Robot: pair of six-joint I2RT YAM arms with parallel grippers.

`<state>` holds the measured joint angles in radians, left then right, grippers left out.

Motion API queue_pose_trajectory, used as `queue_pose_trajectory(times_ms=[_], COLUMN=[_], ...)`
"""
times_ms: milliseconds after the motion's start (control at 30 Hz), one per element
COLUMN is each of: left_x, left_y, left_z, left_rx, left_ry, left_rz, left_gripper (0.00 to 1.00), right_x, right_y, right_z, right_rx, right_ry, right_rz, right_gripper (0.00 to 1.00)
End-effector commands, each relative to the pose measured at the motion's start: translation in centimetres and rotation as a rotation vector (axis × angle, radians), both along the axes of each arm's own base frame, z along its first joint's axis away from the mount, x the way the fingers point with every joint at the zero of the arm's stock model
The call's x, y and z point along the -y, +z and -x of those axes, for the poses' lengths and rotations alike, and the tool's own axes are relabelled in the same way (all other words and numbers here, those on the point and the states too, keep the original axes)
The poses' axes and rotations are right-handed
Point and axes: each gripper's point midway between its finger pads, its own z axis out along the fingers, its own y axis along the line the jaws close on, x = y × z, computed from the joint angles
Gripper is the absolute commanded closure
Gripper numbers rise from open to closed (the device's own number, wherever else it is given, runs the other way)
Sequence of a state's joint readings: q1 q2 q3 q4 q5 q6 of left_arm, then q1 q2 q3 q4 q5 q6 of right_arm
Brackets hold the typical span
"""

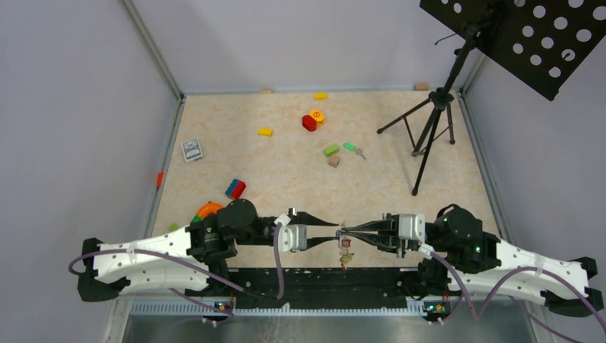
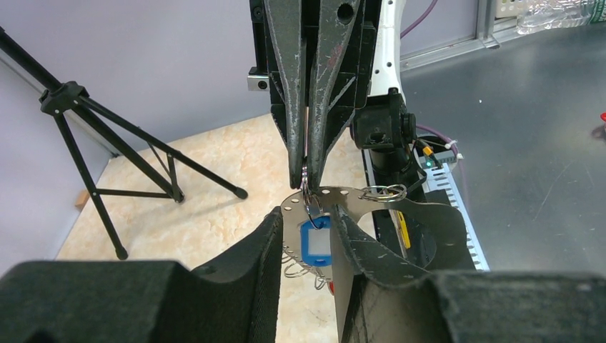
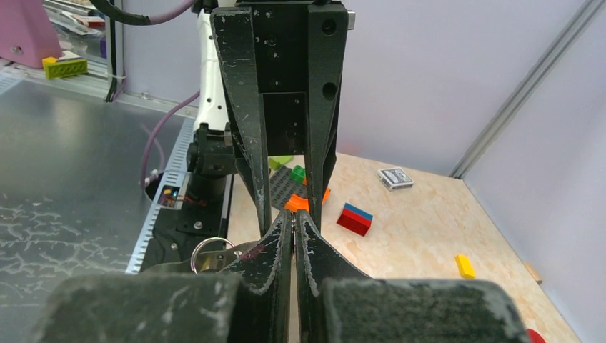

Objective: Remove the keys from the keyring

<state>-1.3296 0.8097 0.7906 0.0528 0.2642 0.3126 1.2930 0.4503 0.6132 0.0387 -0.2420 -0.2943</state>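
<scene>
The keyring, a grey perforated strap loop (image 2: 429,214) with small metal rings, hangs in the air between my two grippers near the table's front edge (image 1: 344,234). The blue-headed key (image 2: 314,241) hangs from a small ring between my left gripper's (image 2: 307,221) open fingers. A bit of the red key (image 2: 331,287) shows below it. My right gripper (image 2: 306,179) comes from the opposite side and is shut on the small ring at the strap's edge (image 3: 294,227). In the top view both grippers meet tip to tip, the left gripper (image 1: 336,232) and the right gripper (image 1: 346,230), with keys dangling below (image 1: 346,250).
A black tripod (image 1: 429,128) stands at the back right. A lone green-headed key (image 1: 351,148), a red-blue block (image 1: 235,188), an orange curved toy piece (image 1: 207,209), a card pack (image 1: 191,149) and several small coloured blocks lie on the table.
</scene>
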Motion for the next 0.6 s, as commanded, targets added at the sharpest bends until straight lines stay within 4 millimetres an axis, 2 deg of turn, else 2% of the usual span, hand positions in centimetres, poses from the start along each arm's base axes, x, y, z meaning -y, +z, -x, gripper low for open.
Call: queue_pose_trajectory(times_ms=[0, 333, 567], left_x=[0.23, 0.58, 0.71], left_y=[1.72, 1.91, 1.83], left_z=[0.05, -0.10, -0.14], left_rx=[0.001, 0.011, 0.014], left_ry=[-0.002, 0.000, 0.000], left_rz=[0.061, 0.064, 0.062], left_gripper=[0.66, 0.69, 0.79], right_x=[0.23, 0.09, 0.02], right_y=[2.60, 2.56, 2.46], right_z=[0.18, 0.20, 0.24], right_rx=[0.034, 0.036, 0.035], right_ry=[0.008, 0.011, 0.014], right_rz=[-0.096, -0.091, -0.089], right_gripper=[1.00, 1.00, 1.00])
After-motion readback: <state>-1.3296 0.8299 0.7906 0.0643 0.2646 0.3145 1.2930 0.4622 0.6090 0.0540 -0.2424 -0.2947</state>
